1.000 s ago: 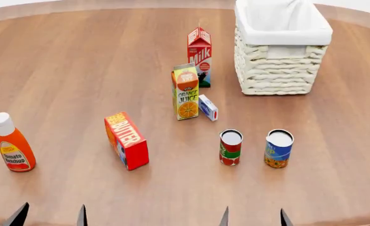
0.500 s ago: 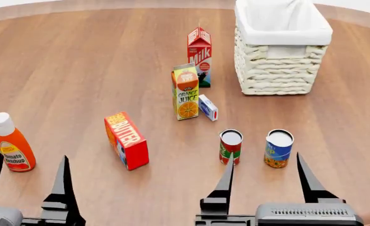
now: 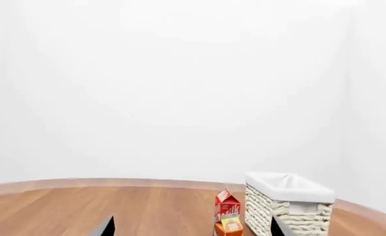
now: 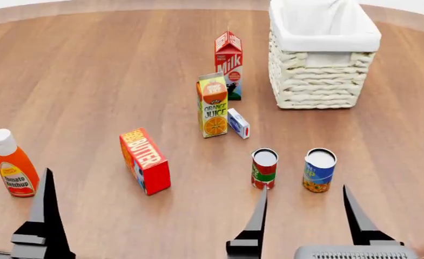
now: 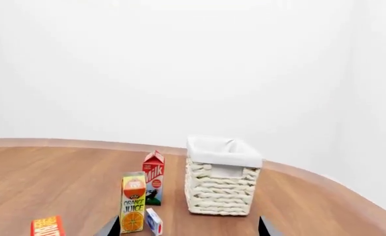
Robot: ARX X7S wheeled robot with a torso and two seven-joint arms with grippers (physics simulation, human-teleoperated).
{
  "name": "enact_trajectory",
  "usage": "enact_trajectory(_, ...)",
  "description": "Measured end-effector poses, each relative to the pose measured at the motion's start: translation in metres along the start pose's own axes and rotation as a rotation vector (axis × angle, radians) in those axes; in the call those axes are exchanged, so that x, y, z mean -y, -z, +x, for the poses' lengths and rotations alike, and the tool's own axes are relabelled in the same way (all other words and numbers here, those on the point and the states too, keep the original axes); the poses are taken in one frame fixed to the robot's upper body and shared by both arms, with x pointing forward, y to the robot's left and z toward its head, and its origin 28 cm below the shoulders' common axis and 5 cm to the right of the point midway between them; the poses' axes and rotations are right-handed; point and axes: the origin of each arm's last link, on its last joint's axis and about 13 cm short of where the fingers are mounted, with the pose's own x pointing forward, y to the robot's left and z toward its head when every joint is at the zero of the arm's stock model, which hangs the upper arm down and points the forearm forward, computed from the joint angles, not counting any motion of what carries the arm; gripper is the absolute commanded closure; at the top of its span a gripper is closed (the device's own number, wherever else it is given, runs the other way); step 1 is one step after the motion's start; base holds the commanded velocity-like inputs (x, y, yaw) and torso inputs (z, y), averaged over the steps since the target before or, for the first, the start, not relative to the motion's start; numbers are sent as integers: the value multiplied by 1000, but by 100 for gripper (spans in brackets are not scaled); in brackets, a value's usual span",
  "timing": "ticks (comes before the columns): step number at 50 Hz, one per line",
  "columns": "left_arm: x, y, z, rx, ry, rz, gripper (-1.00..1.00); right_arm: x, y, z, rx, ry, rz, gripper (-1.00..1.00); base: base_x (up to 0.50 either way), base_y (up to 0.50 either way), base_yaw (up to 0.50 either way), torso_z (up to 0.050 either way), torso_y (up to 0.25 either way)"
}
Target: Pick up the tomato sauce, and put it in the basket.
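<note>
Standing upright on the round wooden bench (image 4: 89,70), the small red, green and white tomato sauce can (image 4: 264,169) sits just beside a blue-and-orange can (image 4: 319,170), both untouched. The right claw (image 4: 307,216) hangs near it with fingers spread wide and empty, lined up roughly with the two cans, probably readying an approach. The left claw (image 4: 46,216) shows only one finger clearly, so I cannot tell its spread. The tall cream wicker basket (image 4: 320,81) with white cloth lining stands farther back; as far as shown, nothing lies inside it.
</note>
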Motion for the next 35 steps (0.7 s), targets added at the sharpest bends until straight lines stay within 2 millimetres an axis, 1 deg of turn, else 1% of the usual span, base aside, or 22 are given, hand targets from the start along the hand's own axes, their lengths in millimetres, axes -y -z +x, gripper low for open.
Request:
enact_trajectory(16,1,-10,-4,26,3,2,-100,0,-1,-10,-46,22,-9,-100,0,0,0,0,0)
enact_trajectory(35,2,-13,-5,30,5,9,-100,1,-4,-12,-41,23,-7,-100,486,0,0,0,0)
